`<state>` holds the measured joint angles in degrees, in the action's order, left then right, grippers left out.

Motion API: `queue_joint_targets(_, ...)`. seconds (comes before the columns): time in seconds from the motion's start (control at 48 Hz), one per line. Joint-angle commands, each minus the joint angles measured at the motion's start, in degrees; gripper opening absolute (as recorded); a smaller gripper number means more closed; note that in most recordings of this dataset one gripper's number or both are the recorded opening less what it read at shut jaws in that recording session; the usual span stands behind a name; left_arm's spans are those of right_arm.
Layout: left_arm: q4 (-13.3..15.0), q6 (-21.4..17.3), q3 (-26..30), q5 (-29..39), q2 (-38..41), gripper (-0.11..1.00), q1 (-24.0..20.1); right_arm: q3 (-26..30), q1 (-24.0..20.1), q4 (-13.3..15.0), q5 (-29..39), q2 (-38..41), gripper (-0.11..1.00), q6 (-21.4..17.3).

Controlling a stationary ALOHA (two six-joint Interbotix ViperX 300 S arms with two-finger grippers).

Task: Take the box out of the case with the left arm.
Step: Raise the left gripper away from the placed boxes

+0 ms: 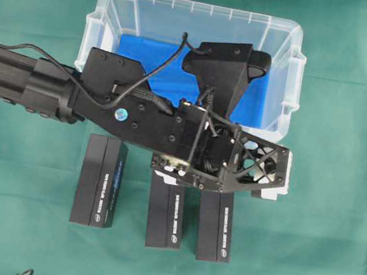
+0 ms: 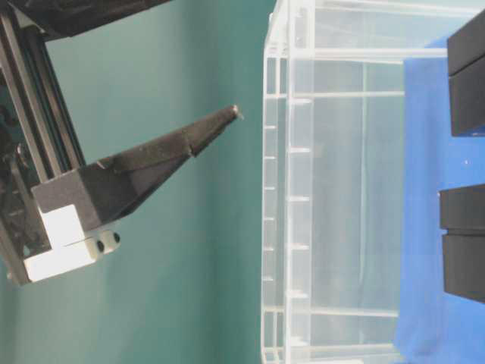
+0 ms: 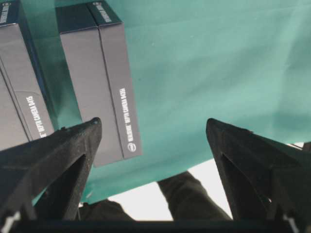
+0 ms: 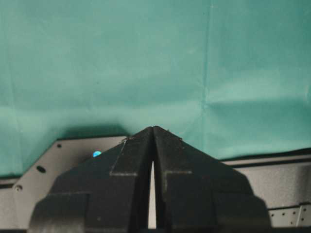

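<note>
Green cloth [image 1: 316, 270] beneath outstretched, wide-spread left pincer [image 3: 153, 127]

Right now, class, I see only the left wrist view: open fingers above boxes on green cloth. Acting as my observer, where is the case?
Observer: Overhead, the case sits just behind the left end effector, which hangs over the cloth by the case's near right corner.
Operator: How many boxes are out there in all?
Observer: Three boxes lie side by side on the cloth, in front of the case.
</note>
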<state>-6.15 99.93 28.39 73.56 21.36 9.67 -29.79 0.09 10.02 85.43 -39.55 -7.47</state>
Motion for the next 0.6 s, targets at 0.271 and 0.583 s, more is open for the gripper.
queue_joint_targets(0.271, -0.18, 0.09, -2.55, 0.00, -5.27, 0.83, 0.97, 0.62, 0.00, 0.09, 0.00, 0.00, 0.01, -0.35)
queue_joint_targets(0.583, -0.18, 2.29, -15.47, 0.00, -14.59, 0.83, 3.78, 0.62, 0.00, 0.00, 1.67, -0.18, 0.01, -0.44)
